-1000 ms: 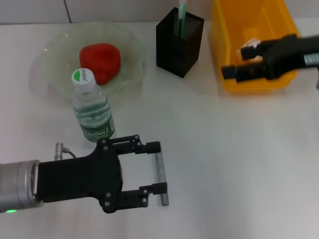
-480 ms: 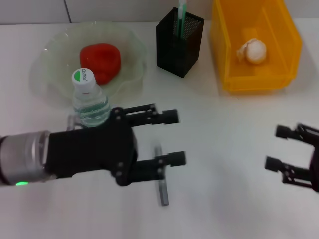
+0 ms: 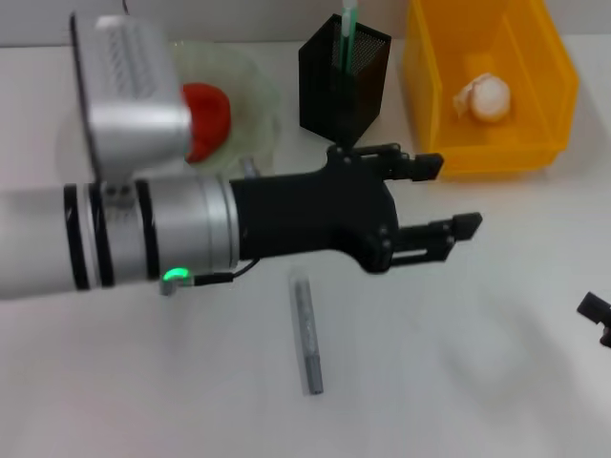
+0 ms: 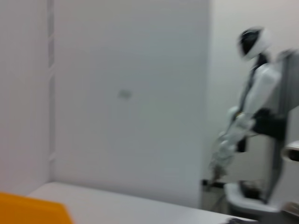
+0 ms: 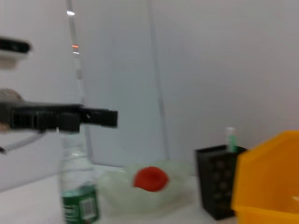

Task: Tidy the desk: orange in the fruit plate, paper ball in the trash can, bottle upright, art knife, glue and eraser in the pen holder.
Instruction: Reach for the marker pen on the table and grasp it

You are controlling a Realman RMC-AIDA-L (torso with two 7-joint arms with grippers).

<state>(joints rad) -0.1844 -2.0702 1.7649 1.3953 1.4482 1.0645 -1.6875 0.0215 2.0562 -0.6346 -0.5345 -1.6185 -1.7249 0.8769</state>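
Right now your left gripper (image 3: 444,196) hangs over the middle of the desk (image 3: 477,382) with its jaws apart and nothing between them. Your art knife (image 3: 306,334) lies flat below the arm. Only a tip of your right gripper (image 3: 597,318) shows, so you cannot tell its state.

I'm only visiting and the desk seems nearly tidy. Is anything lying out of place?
Yes: a grey stick-like tool, probably the art knife, lies flat on the white table, away from the black pen holder. The open left gripper hangs above the table, not on it. The paper ball sits in the yellow bin.
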